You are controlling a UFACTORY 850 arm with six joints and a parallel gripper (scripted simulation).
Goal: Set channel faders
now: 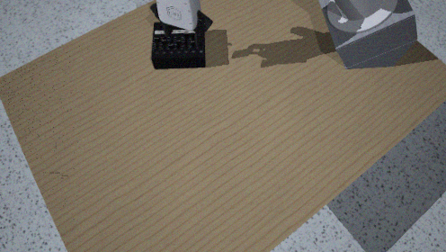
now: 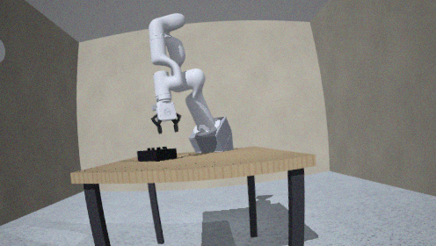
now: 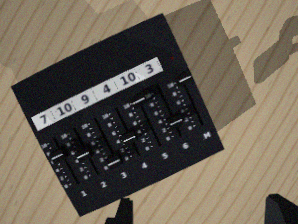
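Observation:
The black lighting desk point(image 1: 177, 54) point(image 2: 156, 154) point(image 3: 127, 112) stands near the far left of the wooden table point(image 1: 225, 148) point(image 2: 198, 169). In the wrist view it lies turned at an angle. Its white tape strip point(image 3: 100, 94) reads 7, 10, 9, 4, 10, 3 above six channel faders. The master fader point(image 3: 185, 80), at the right end, sits near the top of its slot. The channel fader caps stand at mixed heights. My gripper point(image 2: 166, 127) point(image 3: 200, 219) is open and empty. It hangs well above the desk's front edge and touches nothing. In the top view the arm's wrist point(image 1: 177, 13) hides the fingers.
The robot's grey base point(image 1: 369, 36) point(image 2: 211, 138) stands on the table's far right corner, behind and to the right of the desk. The arm throws a dark shadow point(image 1: 279, 49) across the wood between the desk and the base.

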